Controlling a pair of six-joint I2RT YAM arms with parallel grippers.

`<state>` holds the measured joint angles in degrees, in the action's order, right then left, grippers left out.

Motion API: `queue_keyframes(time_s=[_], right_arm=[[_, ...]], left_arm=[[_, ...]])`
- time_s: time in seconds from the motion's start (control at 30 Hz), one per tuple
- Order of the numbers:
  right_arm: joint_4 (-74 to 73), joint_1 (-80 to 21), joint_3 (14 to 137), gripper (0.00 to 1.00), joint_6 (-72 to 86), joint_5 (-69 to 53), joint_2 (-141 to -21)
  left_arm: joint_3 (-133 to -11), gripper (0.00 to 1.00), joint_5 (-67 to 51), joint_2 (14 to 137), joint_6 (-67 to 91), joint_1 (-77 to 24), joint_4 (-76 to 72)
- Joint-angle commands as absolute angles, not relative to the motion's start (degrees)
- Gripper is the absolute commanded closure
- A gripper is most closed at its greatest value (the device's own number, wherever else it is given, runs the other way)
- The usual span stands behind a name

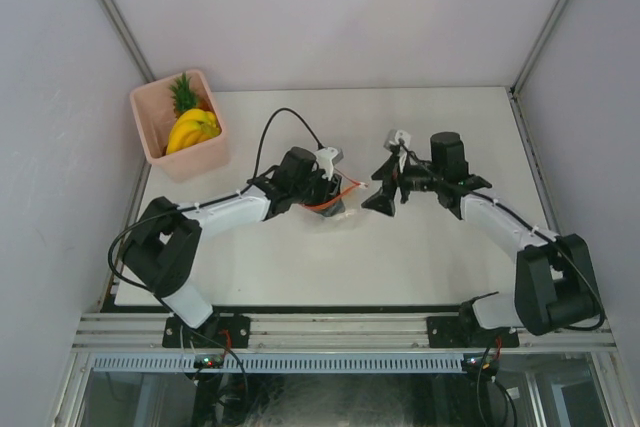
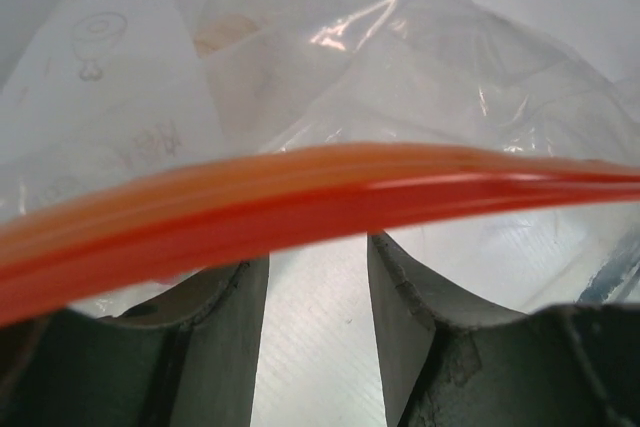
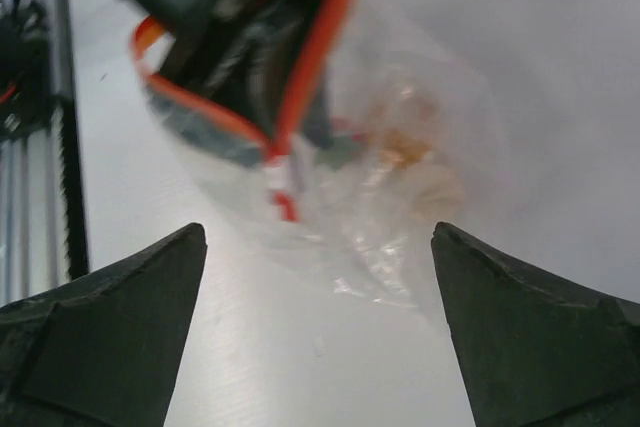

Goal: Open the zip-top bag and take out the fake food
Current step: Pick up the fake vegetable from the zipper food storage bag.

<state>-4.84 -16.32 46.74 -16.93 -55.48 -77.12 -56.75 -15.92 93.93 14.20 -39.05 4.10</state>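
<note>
Now left gripper (image 2: 318, 259) sits in mouth of zip-top bag (image 3: 400, 177), jaws part-spread, pinching nothing, orange zip strip (image 2: 300, 197) draped across fingertips: propping it open, I'd guess. Right gripper (image 3: 318, 327) gapes wide, empty, bag just ahead of jaws. One bag. One banana bunch (image 1: 192, 131), one pineapple (image 1: 183, 95) in pink bin (image 1: 200, 159), well apart from both jaws.

The white table (image 1: 420, 247) is carrying a pink bin (image 1: 200, 157), which is sitting at the far left corner. A clear bag (image 1: 338, 205) with a red strip is lying near the middle; surface contact cannot be confirmed.
</note>
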Motion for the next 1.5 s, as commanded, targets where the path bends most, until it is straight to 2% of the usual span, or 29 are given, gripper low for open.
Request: queue_keyframes(time_s=[0.0, 0.07, 0.13, 0.37, 0.53, 0.8, 1.0, 1.2, 1.47], right_arm=[[17.73, -9.55, 48.57, 0.09, 3.04, -52.82, -84.11], [22.65, -7.29, 49.01, 0.13, 11.93, -51.3, -87.73], [21.64, -6.76, 52.16, 0.17, 15.57, -48.45, -91.32], [-1.25, -14.23, 76.22, 0.27, 14.19, -45.1, -109.75], [-14.59, -17.05, 87.08, 0.49, 11.36, -46.35, -120.94], [-24.67, -19.31, 84.14, 0.79, 4.09, -47.08, -121.51], [-23.32, -18.78, 73.83, 0.81, 3.54, -45.92, -114.79], [-22.76, -16.76, 70.76, 0.78, 5.92, -45.72, -109.8], [-27.58, -15.47, 66.66, 0.75, 0.45, -43.54, -106.42]], left_arm=[[-54.98, 0.52, -18.16, 91.59, 17.22, -37.87, -0.99], [-54.69, 0.53, -18.26, 91.37, 16.54, -37.63, -0.97], [-54.26, 0.53, -19.12, 91.16, 15.8, -37.45, -0.98], [-54.15, 0.52, -22.65, 92.55, 13.57, -37.42, -1.05], [-54.72, 0.52, -21.99, 93.99, 12.86, -37.38, -0.18], [-56.67, 0.53, -23.94, 96.86, 13.49, -37.09, -0.04], [-57.57, 0.52, -26.05, 98.81, 14.42, -37.17, -0.53], [-56.54, 0.5, -26.38, 98.18, 14.25, -38.32, -1.35], [-55.34, 0.5, -28.51, 96.47, 13.18, -40.08, -2.98]])
